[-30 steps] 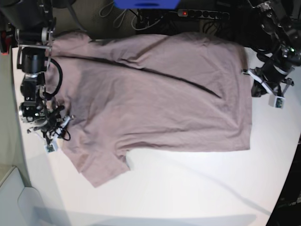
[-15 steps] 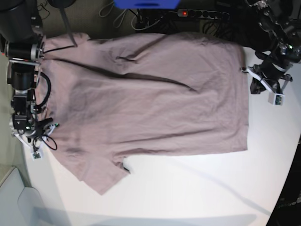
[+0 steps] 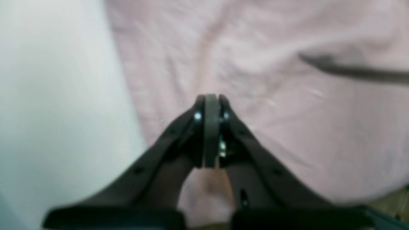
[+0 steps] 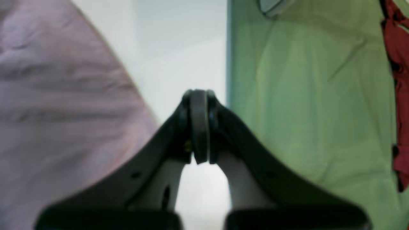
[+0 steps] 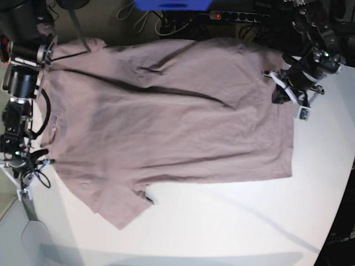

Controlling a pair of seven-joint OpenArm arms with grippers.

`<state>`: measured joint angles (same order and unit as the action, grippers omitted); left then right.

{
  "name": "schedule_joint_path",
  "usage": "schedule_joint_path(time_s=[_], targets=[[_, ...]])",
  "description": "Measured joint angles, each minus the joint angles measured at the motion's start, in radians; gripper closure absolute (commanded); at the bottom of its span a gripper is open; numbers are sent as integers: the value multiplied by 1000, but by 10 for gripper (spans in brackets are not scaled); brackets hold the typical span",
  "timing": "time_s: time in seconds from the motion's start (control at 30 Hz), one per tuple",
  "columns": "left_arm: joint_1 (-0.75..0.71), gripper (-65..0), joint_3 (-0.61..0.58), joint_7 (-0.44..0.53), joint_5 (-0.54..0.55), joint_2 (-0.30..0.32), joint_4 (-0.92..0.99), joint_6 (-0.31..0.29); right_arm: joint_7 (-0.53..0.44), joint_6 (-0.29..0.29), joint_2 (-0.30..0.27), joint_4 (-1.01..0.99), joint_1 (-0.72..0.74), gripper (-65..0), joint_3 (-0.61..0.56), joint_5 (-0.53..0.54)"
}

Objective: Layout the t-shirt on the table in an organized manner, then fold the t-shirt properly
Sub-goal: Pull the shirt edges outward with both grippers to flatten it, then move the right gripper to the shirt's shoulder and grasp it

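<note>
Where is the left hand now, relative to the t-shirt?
In the base view the left hand is at upper right, over the t-shirt near its hem edge, shut.

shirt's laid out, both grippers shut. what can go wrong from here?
1. The t-shirt has a long crease across its upper half; folding now would likely lock it in.
2. Its far edge lies at the table edge, so a pull that way could drag it off.
3. The left gripper hovers shut over the cloth; lowering shut may bunch it.
</note>
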<state>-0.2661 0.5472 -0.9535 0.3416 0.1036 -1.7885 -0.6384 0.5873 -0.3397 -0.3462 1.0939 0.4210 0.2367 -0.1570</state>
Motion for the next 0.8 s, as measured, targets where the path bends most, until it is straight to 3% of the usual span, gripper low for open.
schedule_joint_path(time_s=[0.13,0.27,0.37,0.5,0.63,0.8], targets=[[15,-1,-19,8,-32,2,31,3,39,-9,66,167,-92,0,-14,18],[54,-1,-18,4,-142,4,174,4,83,-6,72,271,-145,0,-10,6],[128,-1,-17,34,-139,13,270,-6,113,-8,90,315,-177,0,-8,5],[210,-1,-21,156,-148,27,399,-12,172,-109,116,369,-226,0,-11,14],[299,-1,-22,246,-145,53,546,-24,212,-124,164,404,-301,0,-11,8],[407,-1,-87,294,-175,97,681,-21,225,-124,168,401,-338,0,-10,5]])
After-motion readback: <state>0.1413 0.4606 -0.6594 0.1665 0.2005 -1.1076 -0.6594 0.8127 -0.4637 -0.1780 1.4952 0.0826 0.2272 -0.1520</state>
